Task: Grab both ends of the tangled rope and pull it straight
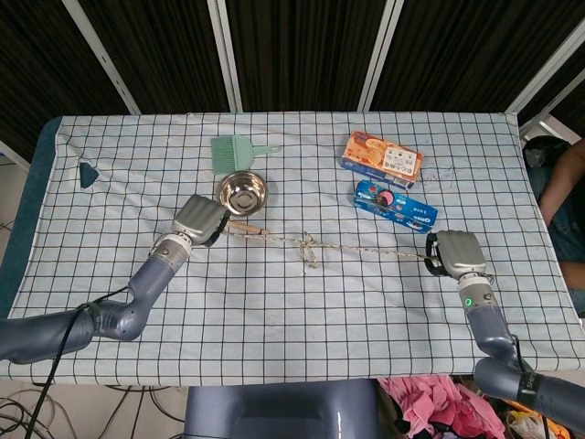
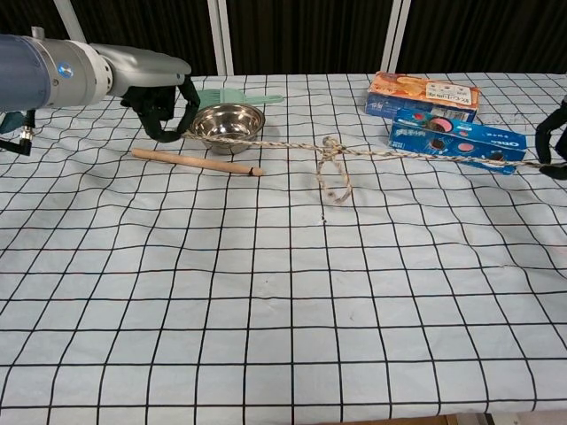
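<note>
A beige braided rope (image 1: 366,250) stretches almost straight between my two hands, raised off the checked cloth. A knot (image 1: 309,246) with a small hanging loop (image 2: 335,183) sits near its middle. My left hand (image 1: 199,220) grips the rope's left end beside the steel bowl; in the chest view this hand (image 2: 163,100) is lifted at the upper left. My right hand (image 1: 454,254) grips the other end at the right, and in the chest view it (image 2: 557,142) is cut off by the frame edge. The rope (image 2: 425,156) passes in front of the blue biscuit pack.
A steel bowl (image 1: 242,190), a green brush (image 1: 233,151) and a wooden stick (image 2: 195,162) lie near my left hand. An orange box (image 1: 382,159) and a blue biscuit pack (image 1: 396,205) sit right of centre. A person (image 1: 562,197) stands at the table's right edge.
</note>
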Tool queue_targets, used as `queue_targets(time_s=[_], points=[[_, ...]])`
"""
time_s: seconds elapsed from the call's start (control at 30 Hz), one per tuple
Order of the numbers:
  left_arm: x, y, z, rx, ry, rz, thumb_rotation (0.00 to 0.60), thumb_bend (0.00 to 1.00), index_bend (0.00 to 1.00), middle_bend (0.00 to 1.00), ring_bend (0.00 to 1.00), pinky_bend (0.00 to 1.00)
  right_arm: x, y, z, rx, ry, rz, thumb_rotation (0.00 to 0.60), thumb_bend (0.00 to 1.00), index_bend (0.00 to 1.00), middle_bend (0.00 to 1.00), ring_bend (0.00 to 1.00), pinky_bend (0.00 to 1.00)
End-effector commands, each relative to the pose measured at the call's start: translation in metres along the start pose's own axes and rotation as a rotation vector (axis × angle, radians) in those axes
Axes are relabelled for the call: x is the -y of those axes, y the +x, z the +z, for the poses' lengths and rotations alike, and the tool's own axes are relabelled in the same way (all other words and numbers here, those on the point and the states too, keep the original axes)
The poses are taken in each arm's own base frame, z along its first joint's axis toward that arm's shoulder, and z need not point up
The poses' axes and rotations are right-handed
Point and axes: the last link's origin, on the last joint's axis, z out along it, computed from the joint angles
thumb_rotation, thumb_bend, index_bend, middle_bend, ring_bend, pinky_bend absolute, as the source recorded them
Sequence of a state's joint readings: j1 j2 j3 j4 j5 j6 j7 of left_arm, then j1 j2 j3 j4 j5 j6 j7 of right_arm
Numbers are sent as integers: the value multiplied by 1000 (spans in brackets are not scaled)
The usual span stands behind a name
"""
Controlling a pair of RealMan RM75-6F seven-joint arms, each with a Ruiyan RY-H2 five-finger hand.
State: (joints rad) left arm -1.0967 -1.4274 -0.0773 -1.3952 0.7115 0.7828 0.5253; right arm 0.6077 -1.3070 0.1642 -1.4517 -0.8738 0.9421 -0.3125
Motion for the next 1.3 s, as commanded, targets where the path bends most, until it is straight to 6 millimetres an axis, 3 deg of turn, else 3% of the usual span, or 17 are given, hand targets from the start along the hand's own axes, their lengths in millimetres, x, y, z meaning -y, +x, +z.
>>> queue_targets(time_s=[0.03, 0.47, 0.93, 1.3], points=[[11, 3, -6, -9, 20, 17, 600, 472, 635, 1000, 956, 840, -12, 2, -5, -3, -24, 2, 600, 453, 654, 825, 963, 870], [53, 13, -33, -34, 88, 10, 600, 476, 637, 1000, 956, 840, -55, 14, -19, -25, -103, 13, 600, 453, 653, 825, 964, 870], [84, -5, -48, -5, 125, -13, 600, 478, 640, 1000, 956, 840, -96, 14, -30, -21, -193, 14, 600, 454, 654, 826, 963, 870], [96, -17, -50, 17, 134, -12, 600, 479, 641, 1000, 956, 840, -111, 8, -31, -4, -223, 21, 600, 459, 656, 826, 963, 870]])
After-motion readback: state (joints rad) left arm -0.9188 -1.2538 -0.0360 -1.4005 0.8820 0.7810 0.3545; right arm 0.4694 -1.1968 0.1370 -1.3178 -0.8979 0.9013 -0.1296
